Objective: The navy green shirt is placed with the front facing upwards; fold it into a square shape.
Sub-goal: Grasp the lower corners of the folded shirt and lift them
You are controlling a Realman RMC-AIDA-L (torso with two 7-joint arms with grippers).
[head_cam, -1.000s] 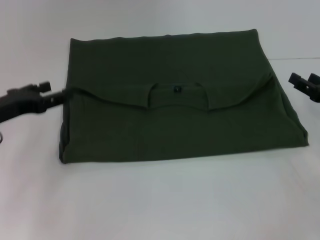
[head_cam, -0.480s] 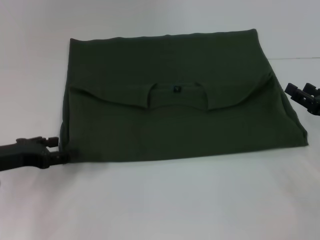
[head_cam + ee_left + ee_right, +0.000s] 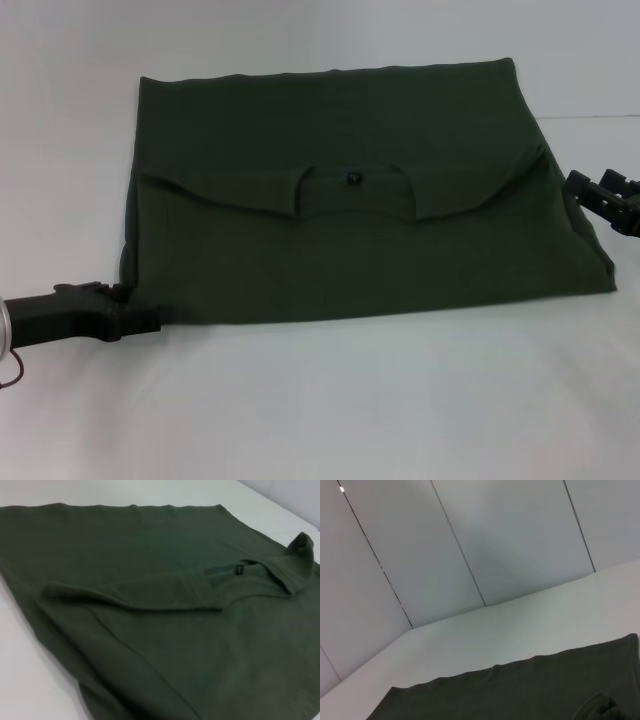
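The navy green shirt lies on the white table, its upper part folded down so the collar and small neck label sit mid-cloth. No chest lettering shows. My left gripper is low at the shirt's near left corner and touches the cloth edge. By the shirt's right edge, my right gripper hovers open with nothing between its fingers. The left wrist view shows the shirt close up, with a folded sleeve edge and the label. Only the shirt's far edge appears in the right wrist view.
White table surface surrounds the shirt on all sides, with a wide strip in front of it. Pale panelled walls stand behind the table.
My left gripper has moved from the middle of the shirt's left edge toward me, down to its near left corner. My right gripper has drifted slightly closer to the shirt's right edge.
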